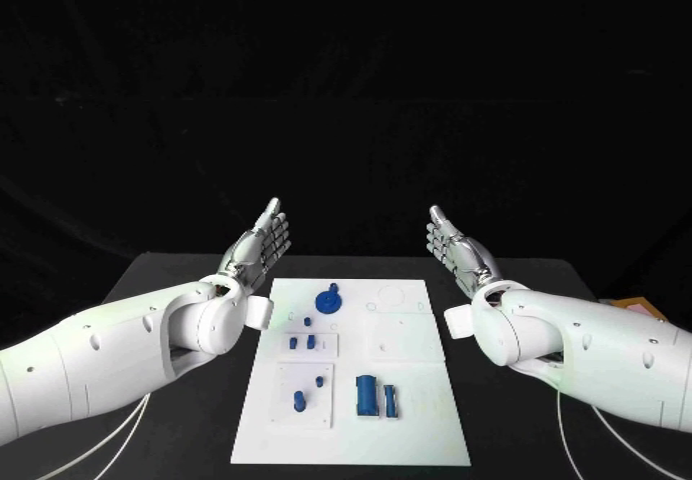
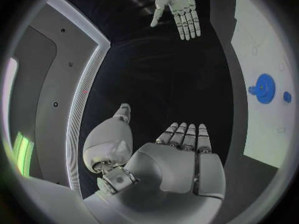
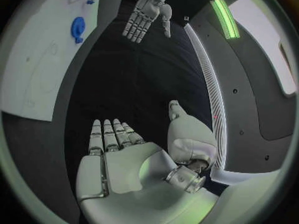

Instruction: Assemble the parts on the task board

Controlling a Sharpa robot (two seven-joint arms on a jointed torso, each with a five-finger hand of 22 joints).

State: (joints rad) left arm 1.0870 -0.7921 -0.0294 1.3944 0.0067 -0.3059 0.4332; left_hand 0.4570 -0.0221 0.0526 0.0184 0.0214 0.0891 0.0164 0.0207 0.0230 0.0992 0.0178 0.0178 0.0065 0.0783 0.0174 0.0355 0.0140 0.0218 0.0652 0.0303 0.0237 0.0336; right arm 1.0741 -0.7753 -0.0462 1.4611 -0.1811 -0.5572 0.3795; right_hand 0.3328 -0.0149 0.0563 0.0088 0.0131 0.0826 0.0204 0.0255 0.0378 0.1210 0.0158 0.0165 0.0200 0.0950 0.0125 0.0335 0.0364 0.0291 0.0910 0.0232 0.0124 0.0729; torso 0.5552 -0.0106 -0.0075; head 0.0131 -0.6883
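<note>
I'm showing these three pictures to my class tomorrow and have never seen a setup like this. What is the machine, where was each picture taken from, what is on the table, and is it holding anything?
This is a robot with two white arms ending in silver hands. The square picture looks down from its head: the left hand and right hand are raised with fingers spread, holding nothing. The two round pictures come from fisheye cameras at the wrists, each looking over its own palm, so straight edges bend. On the black table lies a white task board carrying small blue parts: a round disc, small pegs, and two upright blocks side by side.
</note>
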